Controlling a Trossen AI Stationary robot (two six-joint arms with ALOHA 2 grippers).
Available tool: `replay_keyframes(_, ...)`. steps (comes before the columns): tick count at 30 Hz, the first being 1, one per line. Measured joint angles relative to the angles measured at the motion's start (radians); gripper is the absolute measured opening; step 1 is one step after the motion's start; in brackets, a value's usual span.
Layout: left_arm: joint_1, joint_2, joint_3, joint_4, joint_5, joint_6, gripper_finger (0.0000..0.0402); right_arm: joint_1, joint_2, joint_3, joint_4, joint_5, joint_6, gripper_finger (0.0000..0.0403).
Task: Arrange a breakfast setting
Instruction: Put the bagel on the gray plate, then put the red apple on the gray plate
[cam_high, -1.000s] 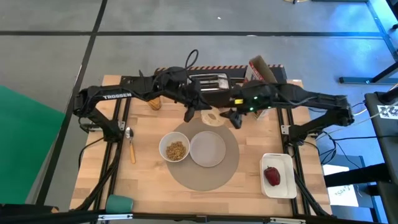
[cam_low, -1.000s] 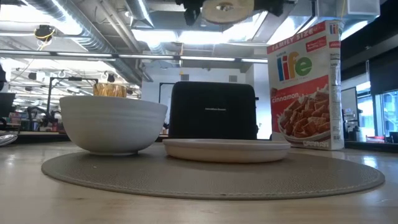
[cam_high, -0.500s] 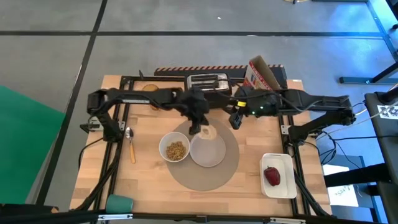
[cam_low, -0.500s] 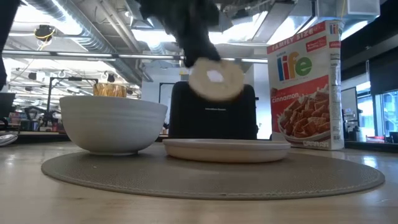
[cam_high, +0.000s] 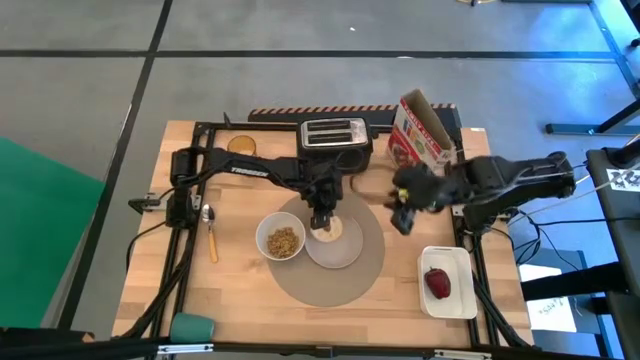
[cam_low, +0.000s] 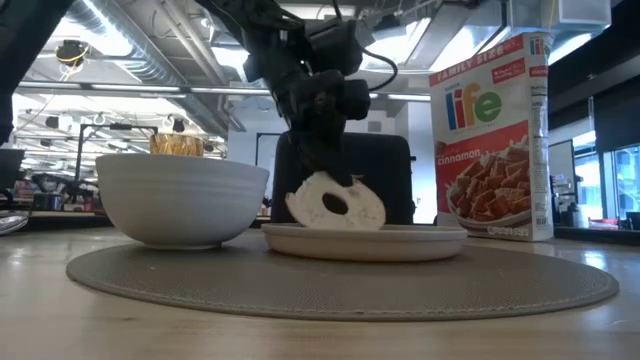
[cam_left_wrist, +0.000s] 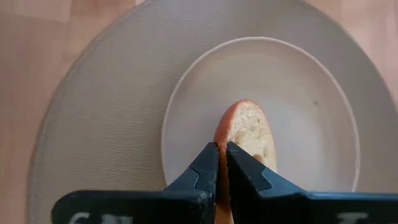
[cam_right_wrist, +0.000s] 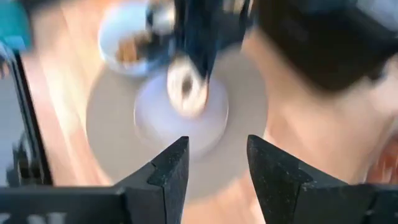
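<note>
My left gripper (cam_high: 323, 218) is shut on a bagel half (cam_high: 328, 231) over the small white plate (cam_high: 340, 246), which lies on the round grey mat (cam_high: 330, 285) beside the white bowl (cam_high: 281, 241) of cereal. In the low view the bagel (cam_low: 335, 206) stands tilted on the plate (cam_low: 365, 240). My right gripper (cam_high: 403, 218) is open and empty, to the mat's right. The wooden-handled spoon (cam_high: 210, 232) lies left of the bowl. The amber tumbler (cam_high: 240, 145) stands at the far left. The red fruit (cam_high: 438, 283) lies on a white tray (cam_high: 447, 305). My left gripper pinches the bagel half by its rim (cam_left_wrist: 235, 132) between its two fingers (cam_left_wrist: 208, 168). The fingers come from above, pointing down. The bagel stands on edge and tilted, its cut face (cam_low: 340, 208) and hole toward the near side. Its lower edge is down at the plate.
A black toaster (cam_high: 335, 133) stands at the table's far edge, behind the plate. A cereal box (cam_high: 420, 138) stands to its right. A teal object (cam_high: 192, 327) sits at the near left corner. Bare wood lies near and left of the mat.
My left gripper has carried the bagel half from high up almost straight down onto the small plate. My right gripper has drawn away from the bagel toward the table's right edge and a little nearer.
</note>
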Motion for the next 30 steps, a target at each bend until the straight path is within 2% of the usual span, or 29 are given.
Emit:
replay_keyframes(3, 0.001, 0.000, 0.000, -0.001, -0.016, -0.001, 0.0035, 0.072, 0.020, 0.000, -0.117, -0.028, 0.123, 0.0152)
replay_keyframes(8, 0.002, 0.000, 0.000, -0.004, -0.017, -0.041, 0.0101, 0.195, 0.040, -0.002, -0.259, -0.072, 0.392, 0.0174)
replay_keyframes(11, 0.003, -0.013, 0.000, -0.030, -0.014, -0.115, 0.0138, 0.255, 0.056, -0.002, -0.277, -0.127, 0.507, 0.0199)
replay_keyframes(17, 0.002, -0.131, 0.000, -0.054, -0.010, -0.118, 0.0179, 0.413, 0.095, -0.021, -0.282, -0.159, 0.713, 0.0253)
replay_keyframes(23, 0.002, -0.243, 0.002, -0.023, -0.058, -0.113, 0.0189, 0.567, 0.084, -0.219, -0.174, -0.243, 1.015, 0.0290)
replay_keyframes(27, -0.001, -0.263, 0.002, -0.006, -0.049, -0.108, 0.0189, 0.672, 0.080, -0.370, -0.006, -0.234, 1.206, 0.0304)
replay_keyframes(30, -0.004, -0.262, 0.002, -0.005, -0.009, -0.145, 0.0189, 0.725, 0.080, -0.460, 0.044, -0.224, 1.334, 0.0313)
